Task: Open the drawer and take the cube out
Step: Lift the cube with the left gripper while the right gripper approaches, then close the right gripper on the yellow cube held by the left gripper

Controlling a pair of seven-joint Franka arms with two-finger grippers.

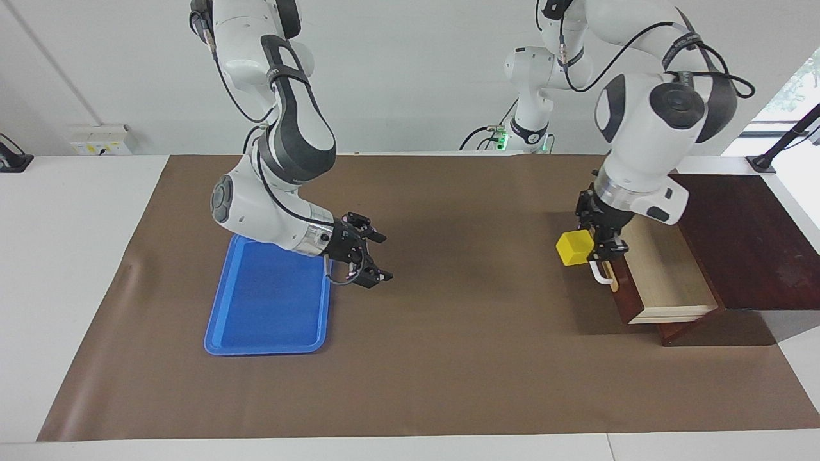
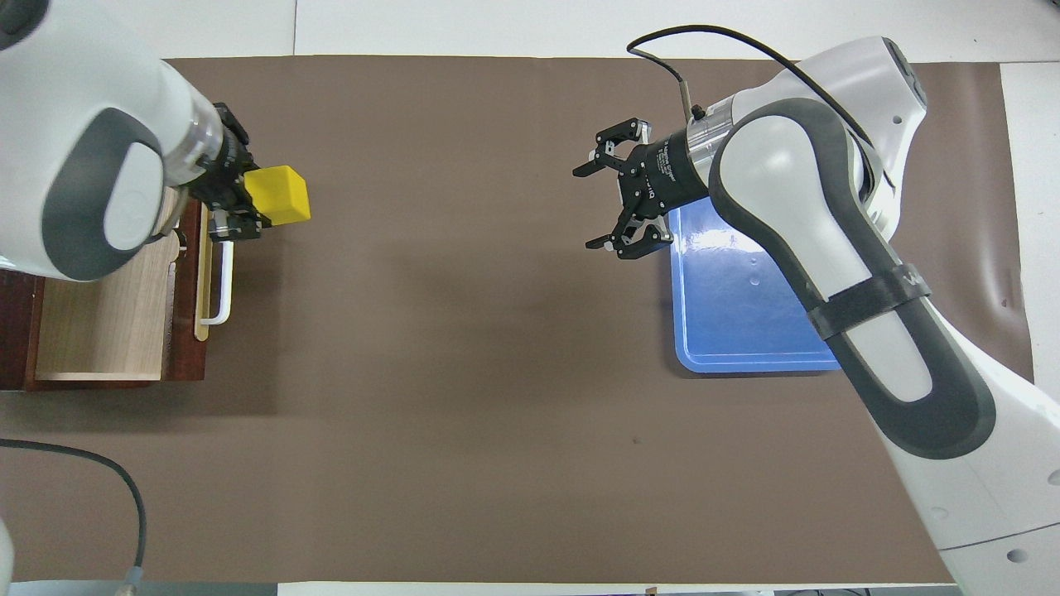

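At the left of the facing view the right arm bends down from the upper left corner, and the right gripper [image 1: 378, 259] hangs in the air at centre-left of the frame, just off the edge of the blue tray [image 1: 256, 320]. Its fingers are spread apart and grasp nothing. The tray lies flat on the brown mat [image 1: 448, 358], in the lower left part of the picture.

Toward the right of the same view the left arm comes down from the upper right, and the left gripper [image 1: 592, 246] is clamped on the cube [image 1: 572, 248], yellow and lifted clear of the mat at centre-right of the frame. The cube is outside the drawer [image 1: 666, 282], in the air above the drawer's front, over the white handle [image 1: 599, 274]; how high above it is hard to judge from either camera. The drawer stands pulled out of the dark wooden box [image 1: 743, 243], its pale interior open at the right edge of the frame.

In the overhead view the order is mirrored: cube [image 2: 278, 195] and left gripper [image 2: 240, 194] sit at upper left above the handle [image 2: 222, 281], and the open-fingered right gripper [image 2: 609, 199] is right of centre, by the tray [image 2: 745, 331].
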